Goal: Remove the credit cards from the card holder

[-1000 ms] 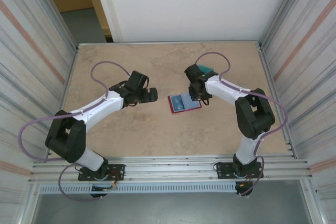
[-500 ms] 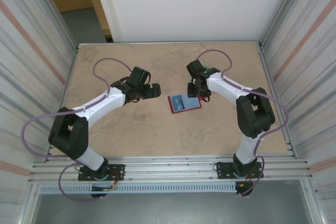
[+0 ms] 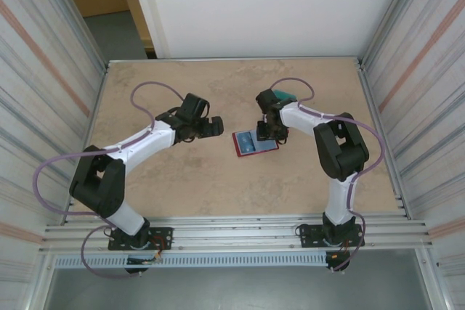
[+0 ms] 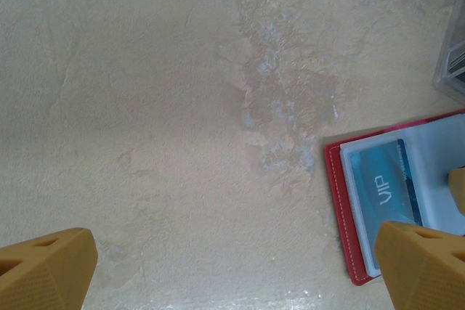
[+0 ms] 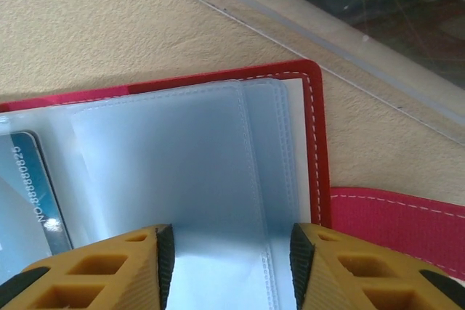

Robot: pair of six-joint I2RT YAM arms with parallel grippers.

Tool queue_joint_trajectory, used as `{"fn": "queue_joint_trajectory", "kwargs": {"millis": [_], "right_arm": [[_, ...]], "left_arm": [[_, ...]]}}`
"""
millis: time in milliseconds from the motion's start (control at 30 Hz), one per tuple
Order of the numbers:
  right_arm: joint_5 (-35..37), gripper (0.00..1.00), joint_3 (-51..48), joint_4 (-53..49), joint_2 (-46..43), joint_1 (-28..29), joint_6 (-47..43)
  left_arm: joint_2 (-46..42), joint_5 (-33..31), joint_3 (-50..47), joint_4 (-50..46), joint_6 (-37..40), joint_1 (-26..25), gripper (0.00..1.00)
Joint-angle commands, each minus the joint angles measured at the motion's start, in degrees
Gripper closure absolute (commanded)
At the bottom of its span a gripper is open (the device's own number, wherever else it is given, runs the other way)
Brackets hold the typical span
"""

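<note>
Hanging just to the left of the small red folding card holder, the left gripper has its yellow fingers spread wide with nothing between them. In its wrist view only bare stone-patterned tabletop lies under the gap.

The holder lies open and flat on the table. In its left-hand see-through pocket sits a teal-blue plastic credit card marked VIP, fully tucked in, so at least this one is not yet out. The pale blue-grey pocket leaves on the holder's right half look empty; I see no card edge or print through them, though layered leaves could hide a thin one.

The right gripper is low over the holder's right half. Its jaws stand partly apart, the pocket leaf shows through the gap, and nothing is clamped between the pads. Whether the tips press on the plastic cannot be told.

Right of the holder's stitched edge lies its thin red closure strap. Beyond the holder's far right corner sits a clear plastic tray with dark and teal shapes inside, probably cards already removed.

By this showing the job is well along but unfinished: the VIP card has to be slid out.
</note>
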Motion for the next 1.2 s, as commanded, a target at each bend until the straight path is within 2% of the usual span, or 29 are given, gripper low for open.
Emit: {"fn": "queue_joint_trajectory", "kwargs": {"millis": [0,500,633,1000,1167], "right_arm": [[-2.9,0.55,-3.5,1.0,1.0,0.4,0.9],[-5.1,0.57,-7.6,2.4,-1.1,9.7,3.8],[-3.6,0.57,-7.8,2.4,-2.2,10.5,5.3],[6.3,0.55,-6.2,-1.2,-9.4,10.4,5.2],[7.2,0.54,-6.7,-1.9,-13.4,11.2,6.5]], "left_arm": [[-0.7,-0.6,-0.9,0.5,-0.8,0.3,0.01],[-3.4,-2.5,-0.4,-1.4,-1.7,1.5,0.01],[-4.6,-2.8,-1.2,-0.7,-0.8,1.8,0.01],[-5.5,-3.6,-2.5,0.0,2.8,2.1,0.01],[-4.0,-4.5,-2.6,-0.5,5.8,0.7,0.01]]}}
